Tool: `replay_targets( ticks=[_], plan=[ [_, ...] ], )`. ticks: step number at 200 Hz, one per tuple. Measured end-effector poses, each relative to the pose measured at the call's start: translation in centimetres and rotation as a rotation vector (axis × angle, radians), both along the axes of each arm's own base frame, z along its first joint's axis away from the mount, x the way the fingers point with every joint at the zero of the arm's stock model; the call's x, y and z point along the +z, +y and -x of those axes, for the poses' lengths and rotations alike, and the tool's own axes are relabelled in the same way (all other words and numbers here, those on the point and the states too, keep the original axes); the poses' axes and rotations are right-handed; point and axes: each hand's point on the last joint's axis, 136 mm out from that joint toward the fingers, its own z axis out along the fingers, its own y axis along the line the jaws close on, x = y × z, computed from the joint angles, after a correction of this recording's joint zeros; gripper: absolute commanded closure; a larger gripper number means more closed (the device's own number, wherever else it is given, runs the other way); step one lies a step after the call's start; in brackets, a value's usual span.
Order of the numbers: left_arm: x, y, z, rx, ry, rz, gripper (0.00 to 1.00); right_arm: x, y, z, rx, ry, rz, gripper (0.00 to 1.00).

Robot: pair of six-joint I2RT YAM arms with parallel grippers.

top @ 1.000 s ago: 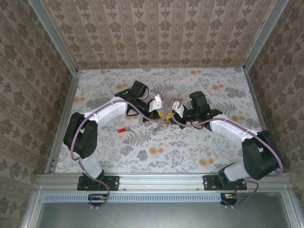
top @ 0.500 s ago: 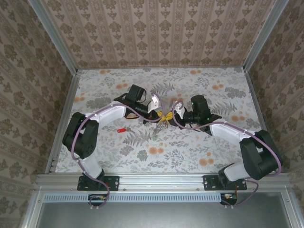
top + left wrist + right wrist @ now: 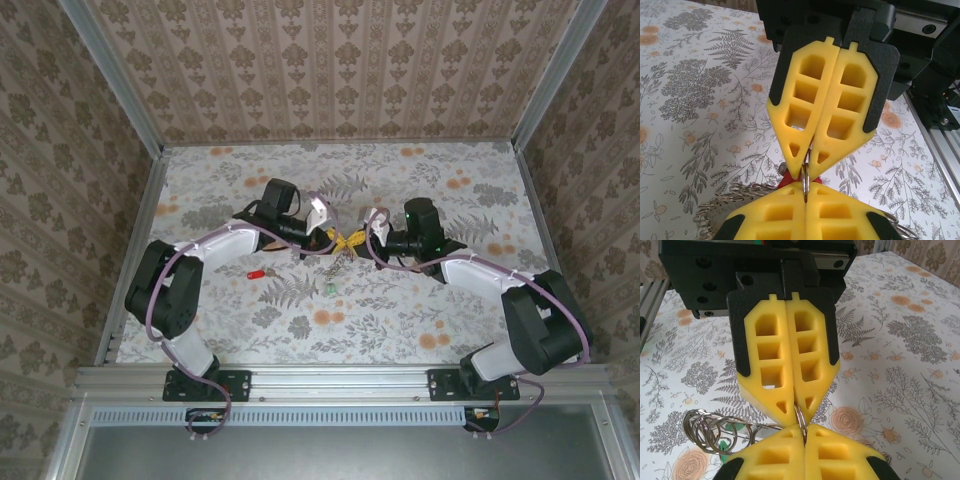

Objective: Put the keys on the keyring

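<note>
Shut flat, pad against pad, on the left gripper [image 3: 805,212], with a thin metal ring [image 3: 805,181] nipped edge-on in the seam at its tip. Same on the right gripper [image 3: 804,450]: closed tight on that ring from the opposite side, tip to tip with the left, above the middle of the table [image 3: 450,320]. Unclear if part of a key or of the keyring [image 3: 715,207]. Just behind the ring, seen from the left wrist, a scrap of red plastic [image 3: 786,180]. Low on either side of the left pads, the braided grey keyring. From the right wrist, a bunch of wire loops [image 3: 707,430] beside the pads, with a green key [image 3: 722,446] showing through them. Further out to the left, well apart from both tips, a red key [image 3: 256,273] lying alone on the table
</note>
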Motion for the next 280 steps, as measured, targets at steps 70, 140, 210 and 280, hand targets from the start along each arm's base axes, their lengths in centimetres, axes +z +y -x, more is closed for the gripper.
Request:
replay_targets(
  ticks=[70, 140, 210, 280],
  plan=[
    [-1.0, -0.4, 1.0, -0.021, -0.061, -0.127, 0.84, -0.8, -0.1, 1.0, 0.057, 0.022, 0.058, 1.0],
    [-1.3, -0.6, 1.5, -0.06, -0.108, -0.225, 1.0, -1.2, -0.4, 1.6, 0.099, 0.037, 0.112, 0.98],
    [-1.1, -0.4, 1.4, -0.033, -0.027, -0.114, 1.0, -1.3, -0.5, 1.2, 0.046, 0.049, 0.045, 0.86],
    [0.0, -0.1, 1.2, -0.031, 0.025, -0.019, 1.0, -0.3, -0.4, 0.6, 0.045, 0.041, -0.025, 0.82]
  ],
)
